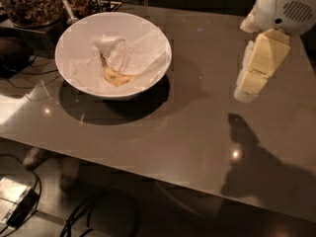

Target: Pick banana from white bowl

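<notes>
A: Gripper (pixel 245 90) hangs over the table (pixel 197 132), nothing in it. Open or closed: open.
B: Banana (pixel 116 76)?
A: Well apart, to the gripper's left, low in the bowl (pixel 148 80), seemingly half under paper (pixel 133 58).
B: Note: cross the near rim high, descend on the bare yellow part, and avoid pinching paper.

My view is dim, lit from above: small glints dot the glossy worktop (pixel 197 132), with pale glare at its left edge. The white bowl (pixel 79 33) and the gripper (pixel 246 89), hanging at upper right, cast dark shadows.
</notes>
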`<state>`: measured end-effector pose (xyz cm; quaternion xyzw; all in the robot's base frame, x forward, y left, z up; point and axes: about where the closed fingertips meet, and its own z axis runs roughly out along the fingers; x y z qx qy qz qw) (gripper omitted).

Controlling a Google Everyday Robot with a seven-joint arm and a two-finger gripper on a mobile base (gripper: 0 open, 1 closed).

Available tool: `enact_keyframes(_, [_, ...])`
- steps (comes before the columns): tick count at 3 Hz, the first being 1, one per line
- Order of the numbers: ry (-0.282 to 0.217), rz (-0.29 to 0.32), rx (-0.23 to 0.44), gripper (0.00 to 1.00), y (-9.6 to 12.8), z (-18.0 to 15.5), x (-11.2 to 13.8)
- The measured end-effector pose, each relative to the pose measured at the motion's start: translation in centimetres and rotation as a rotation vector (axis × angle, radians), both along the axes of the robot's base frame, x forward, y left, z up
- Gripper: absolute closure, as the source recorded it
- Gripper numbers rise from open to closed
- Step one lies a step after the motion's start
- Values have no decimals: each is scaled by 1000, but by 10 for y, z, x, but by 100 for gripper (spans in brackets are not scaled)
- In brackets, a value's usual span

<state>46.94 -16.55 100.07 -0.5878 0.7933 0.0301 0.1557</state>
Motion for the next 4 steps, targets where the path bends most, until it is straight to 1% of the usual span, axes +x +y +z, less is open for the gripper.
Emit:
enact_keyframes(1, [-21,43,20,0,47,21,31])
enact_keyframes(2, [-62,60,42,0,62,30,41])
enact_keyframes(3, [-101,100,33,0,87,26,48])
enact_keyframes(4, [-137,204,14,0,131,18,57])
